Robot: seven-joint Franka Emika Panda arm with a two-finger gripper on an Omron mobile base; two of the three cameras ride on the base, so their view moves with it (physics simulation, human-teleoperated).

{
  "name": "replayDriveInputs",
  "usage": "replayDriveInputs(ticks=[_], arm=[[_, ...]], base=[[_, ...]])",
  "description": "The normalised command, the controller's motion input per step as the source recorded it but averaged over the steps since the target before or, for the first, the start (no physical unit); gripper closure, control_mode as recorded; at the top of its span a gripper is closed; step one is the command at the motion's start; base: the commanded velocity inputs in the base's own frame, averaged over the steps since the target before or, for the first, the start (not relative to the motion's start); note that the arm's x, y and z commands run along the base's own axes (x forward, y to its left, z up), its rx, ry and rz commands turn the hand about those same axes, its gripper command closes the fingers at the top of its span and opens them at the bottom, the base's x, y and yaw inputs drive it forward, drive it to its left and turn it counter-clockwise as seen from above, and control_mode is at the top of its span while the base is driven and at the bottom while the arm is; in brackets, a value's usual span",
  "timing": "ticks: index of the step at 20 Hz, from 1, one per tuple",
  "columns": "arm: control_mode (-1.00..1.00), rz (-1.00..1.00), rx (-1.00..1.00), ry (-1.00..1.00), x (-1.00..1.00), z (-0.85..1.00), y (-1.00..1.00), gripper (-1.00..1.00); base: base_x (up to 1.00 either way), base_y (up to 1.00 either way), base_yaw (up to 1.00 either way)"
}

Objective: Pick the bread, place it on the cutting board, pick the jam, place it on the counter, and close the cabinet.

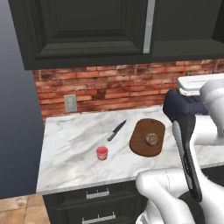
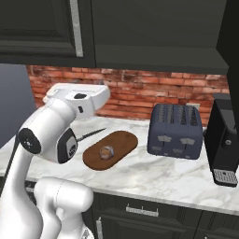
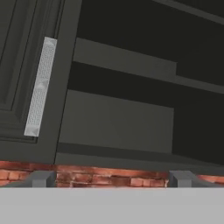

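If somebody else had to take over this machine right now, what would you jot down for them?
Gripper: jaws open, holding nothing, raised facing the open cabinet, beside the next cabinet's closed door.
Bread: already on the cutting board.
Jam: already on the counter, left of the board, near the front edge.
A knife lies between them; leave it.
Done: bread and jam placed.
Left: shut the cabinet, whose shelves show bare.
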Motion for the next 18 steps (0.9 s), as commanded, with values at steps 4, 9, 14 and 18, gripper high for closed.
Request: replayDriveInputs(ticks=[4,9,14,18], arm=[[-1.00,0.00,0.00,0.04,-0.39,0.01,-0.15,-1.00],[-1.00,0.00,0.00,0.05,-0.39,0.02,-0.16,-1.00],[-1.00,0.00,0.00,0.05,-0.39,0.04,-0.13,-1.00],[-1.00,0.00,0.00,0.05,-0.35,0.02,-0.13,-1.00]], base=[[0.00,0.00,0.00],[0.00,0.00,0.00],[0.00,0.00,0.00],[0.00,0.00,0.00]])
